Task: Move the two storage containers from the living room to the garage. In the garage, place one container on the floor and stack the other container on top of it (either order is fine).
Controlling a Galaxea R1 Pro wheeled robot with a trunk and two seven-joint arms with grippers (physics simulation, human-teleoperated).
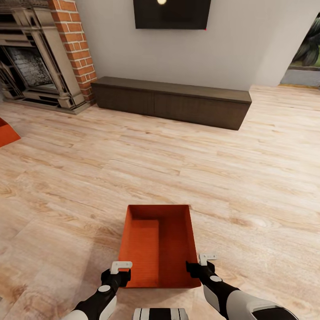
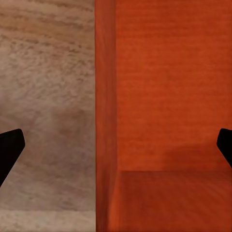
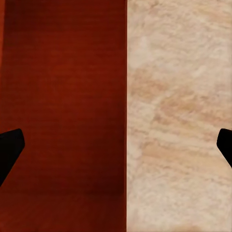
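On the light wood-plank floor [image 1: 249, 169] of the living room, 1 storage container [image 1: 158, 249] sits directly ahead of the robot, its near corners flanked by both arms. A corner of the 2nd container [image 1: 6, 132] lies well apart, near the brick fireplace [image 1: 42, 58]. Beyond stand a low dark cabinet [image 1: 173, 102] and a wall-mounted screen [image 1: 172, 13].

The left gripper [image 1: 119, 271] is spread wide, straddling the box's left wall [image 2: 105, 116], 1 finger outside over the planks and 1 inside. The right gripper [image 1: 200, 266] is likewise spread wide across the right wall [image 3: 125, 116]. Neither has clamped anything yet.

As I judge it, the risk lies in an uneven pinch. The walls look thin, straight and smooth, so little grip is on offer; if 1 side closes sooner or higher than the other, the box could tilt, twist or slip free once lifted. Both holds also sit at the near end, leaving the far end unsupported, so it may sag forward during the drive to the garage.

The container is a plain red-orange rectangle, open-topped, with a faintly ribbed matte surface and crisp inner corners. The planks show pale, streaky grain.
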